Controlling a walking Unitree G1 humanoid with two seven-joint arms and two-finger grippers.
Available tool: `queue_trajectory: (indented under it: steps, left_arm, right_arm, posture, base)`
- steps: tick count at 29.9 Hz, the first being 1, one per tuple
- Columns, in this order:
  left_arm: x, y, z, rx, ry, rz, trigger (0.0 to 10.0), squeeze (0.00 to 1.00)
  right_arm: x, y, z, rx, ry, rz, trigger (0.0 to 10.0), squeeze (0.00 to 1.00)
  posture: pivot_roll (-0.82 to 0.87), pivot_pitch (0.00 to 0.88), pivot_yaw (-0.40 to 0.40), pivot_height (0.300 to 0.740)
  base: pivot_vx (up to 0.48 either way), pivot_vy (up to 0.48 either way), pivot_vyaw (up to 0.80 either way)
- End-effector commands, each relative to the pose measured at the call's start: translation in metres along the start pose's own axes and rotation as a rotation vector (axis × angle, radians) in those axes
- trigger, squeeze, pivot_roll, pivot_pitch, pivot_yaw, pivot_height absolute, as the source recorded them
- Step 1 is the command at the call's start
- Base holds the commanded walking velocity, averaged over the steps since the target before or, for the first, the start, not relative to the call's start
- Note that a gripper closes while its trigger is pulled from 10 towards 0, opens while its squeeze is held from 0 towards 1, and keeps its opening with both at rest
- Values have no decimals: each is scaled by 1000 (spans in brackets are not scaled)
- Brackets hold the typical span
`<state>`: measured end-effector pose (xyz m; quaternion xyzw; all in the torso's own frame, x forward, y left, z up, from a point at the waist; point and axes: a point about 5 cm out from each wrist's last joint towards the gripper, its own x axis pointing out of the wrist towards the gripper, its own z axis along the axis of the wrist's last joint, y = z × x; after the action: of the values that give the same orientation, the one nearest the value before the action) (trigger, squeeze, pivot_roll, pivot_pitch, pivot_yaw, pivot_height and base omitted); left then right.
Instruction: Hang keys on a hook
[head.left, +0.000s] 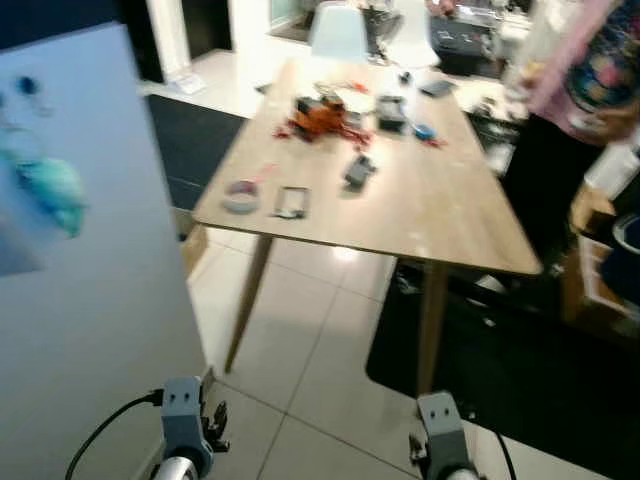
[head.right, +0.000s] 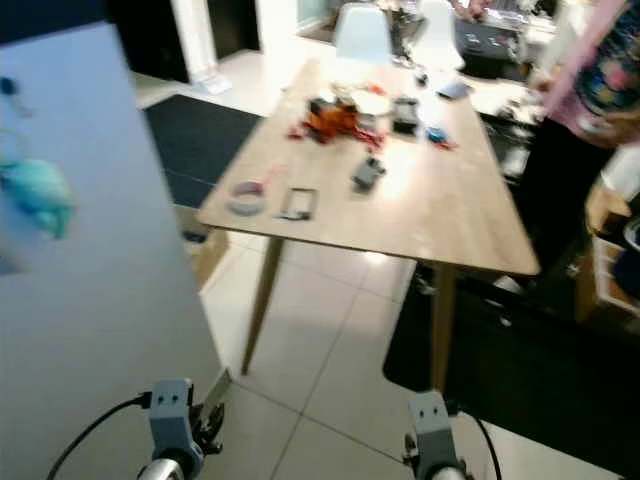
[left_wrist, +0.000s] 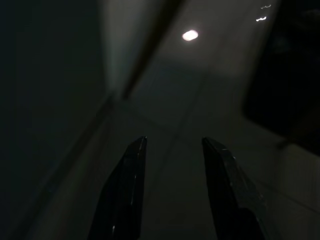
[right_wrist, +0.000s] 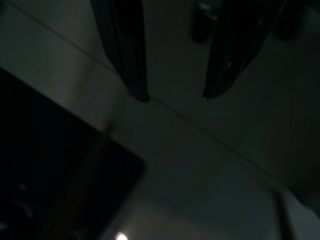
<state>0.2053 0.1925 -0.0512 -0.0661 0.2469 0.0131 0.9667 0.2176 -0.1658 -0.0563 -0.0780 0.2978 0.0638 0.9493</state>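
Left eye view: keys (head.left: 359, 170) on table (head.left: 440, 215), well beyond both hanging grippers.

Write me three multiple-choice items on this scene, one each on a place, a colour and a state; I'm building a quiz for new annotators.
1. Where does the orange object lie?
A. on the floor tiles
B. on the wooden table
C. on the white chair

2. What colour is the fluffy thing hanging on the white panel?
A. turquoise
B. red
C. yellow

3. How is the left gripper?
A. shut on keys
B. open, holding nothing
C. shut on a cable

Key: 1 B, it sits among clutter at the far end of the wooden table. 2 A, it shows blue-green against the panel. 3 B, the left wrist view shows its two fingers apart over bare floor; the right gripper is likewise open.
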Motion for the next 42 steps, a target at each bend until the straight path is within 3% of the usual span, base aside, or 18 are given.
queue_trajectory:
  steps: [1,11,35,42]
  left_arm:
    - [4,-7,5,-2,-18,-21,10000,0]
    - [4,-7,6,-5,-23,-24,10000,0]
    - [2,-12,6,36,-53,-91,10000,0]
    - [0,-12,4,45,-41,-99,10000,0]
  right_arm:
    - [-5,-8,-10,-9,34,-19,10000,0]
    - [-4,-8,-9,-11,33,-18,10000,0]
    - [-5,-6,-11,-17,34,-15,10000,0]
    - [-6,-6,-12,-18,37,-14,10000,0]
  posture:
    - [17,71,-24,740]
    - [17,70,-24,740]
    - [21,65,-18,740]
    - [20,64,-15,740]
  base:
    - [285,0,0]
    - [280,0,0]
    - [0,0,0]
    - [0,-267,0]
